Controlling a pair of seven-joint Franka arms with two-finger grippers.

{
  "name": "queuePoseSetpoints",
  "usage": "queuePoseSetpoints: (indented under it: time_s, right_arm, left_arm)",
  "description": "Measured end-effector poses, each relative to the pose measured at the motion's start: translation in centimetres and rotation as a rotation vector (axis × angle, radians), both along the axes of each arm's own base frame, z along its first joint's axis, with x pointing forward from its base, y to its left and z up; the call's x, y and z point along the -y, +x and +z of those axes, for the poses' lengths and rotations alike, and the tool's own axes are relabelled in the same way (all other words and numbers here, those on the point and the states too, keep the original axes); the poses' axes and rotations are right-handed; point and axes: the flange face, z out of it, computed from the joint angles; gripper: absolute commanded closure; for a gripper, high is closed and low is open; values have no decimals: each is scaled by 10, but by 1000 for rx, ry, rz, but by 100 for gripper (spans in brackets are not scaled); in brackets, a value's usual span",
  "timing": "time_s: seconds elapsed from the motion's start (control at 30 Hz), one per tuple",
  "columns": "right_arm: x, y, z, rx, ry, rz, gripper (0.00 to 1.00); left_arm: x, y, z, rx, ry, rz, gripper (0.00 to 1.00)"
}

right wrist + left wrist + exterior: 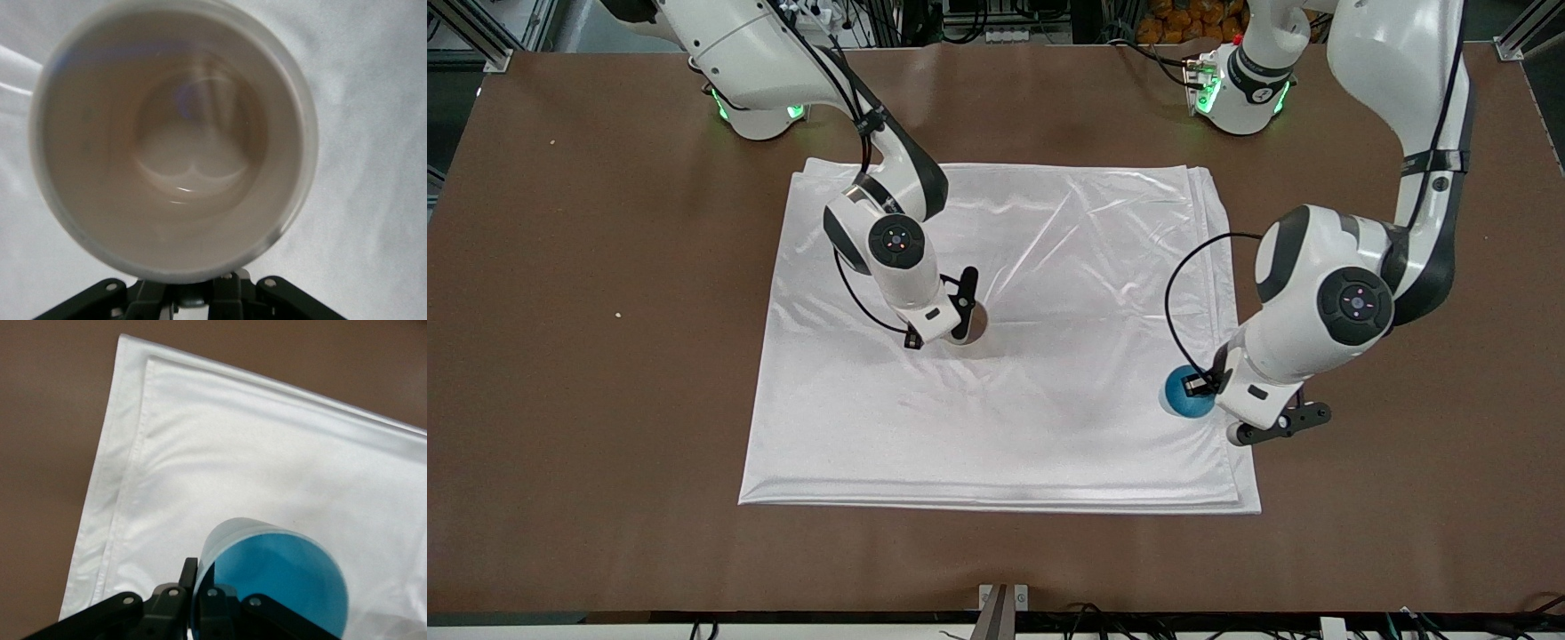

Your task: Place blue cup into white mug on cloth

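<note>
From the front, the big white cloth (996, 338) lies spread on the brown table (605, 356). The white mug (973, 324) stands on the cloth, near its middle. The right gripper (958, 331) is down at the mug, and its fingers are pinched shut on the mug's rim. The blue cup (1183, 396) is held up above the cloth, close to the cloth's edge at the left arm's end of the table, nearer the front camera than the mug. The left gripper (1208, 400) is at the cup, mostly hidden under its own wrist. The two cups are well apart.

In the left wrist view, the blue cup (270, 577) shows its bright blue inside. The left gripper (198, 603) has its fingers squeezed together on the cup's rim, one finger inside the cup and one outside. The cloth (267, 453) under the cup shows a folded corner, with brown table (47, 453) around it.

In the right wrist view, the white mug (173, 140) fills most of the picture, and we look straight down into it. The right gripper (200, 293) is clamped on the rim, with the wrinkly cloth (373, 167) all around the mug
</note>
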Motion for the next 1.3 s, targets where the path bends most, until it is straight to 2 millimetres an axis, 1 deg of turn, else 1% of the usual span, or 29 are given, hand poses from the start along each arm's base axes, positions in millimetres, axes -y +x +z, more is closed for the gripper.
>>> queuePoseSetpoints:
  time_s: [0.03, 0.07, 0.1, 0.2, 0.3, 0.53, 0.63, 0.7, 0.8, 0.83, 0.93, 1.1, 1.2, 1.3]
  right_arm:
    - [0, 0, -1, 1, -3, 1, 89]
    - [0, 0, -2, 1, -5, 2, 81]
    - [0, 0, -3, 3, -5, 3, 78]
    - [-1, 1, -6, 12, -1, 8, 76]
    - [-2, 2, -9, 20, 4, 10, 68]
    - [-5, 1, -15, 29, 15, 15, 59]
    - [-6, 1, -16, 30, 16, 16, 54]
    - [-5, 2, -15, 32, 16, 15, 49]
    - [-4, 6, -11, 41, 19, 10, 46]
    - [-4, 9, -9, 46, 21, 8, 42]
    - [-1, 16, 2, 63, 29, -2, 41]
    - [10, 25, 28, 67, 19, -38, 36]
    - [20, 31, 51, 71, 13, -83, 35]
    - [30, 33, 78, 71, 2, -132, 35]
  left_arm:
    - [7, -2, 0, -1, 0, -1, 100]
    - [13, -5, 0, -1, 0, -3, 100]
    - [21, -8, 0, -2, 0, -4, 100]
    - [40, -15, 0, -5, 0, -7, 100]
    - [63, -26, -2, -12, 1, -3, 100]
    - [117, -54, -3, -21, 3, 6, 100]
    - [134, -63, -3, -23, 4, 16, 100]
    - [145, -70, -3, -25, 4, 19, 100]
    - [161, -80, -3, -27, 5, 16, 100]
    - [167, -85, -3, -27, 5, 14, 100]
    - [182, -95, -4, -30, 6, 7, 100]
    - [203, -111, -7, -36, 11, 2, 100]
    - [213, -119, -10, -40, 14, -4, 100]
    - [222, -125, -14, -44, 17, -16, 100]
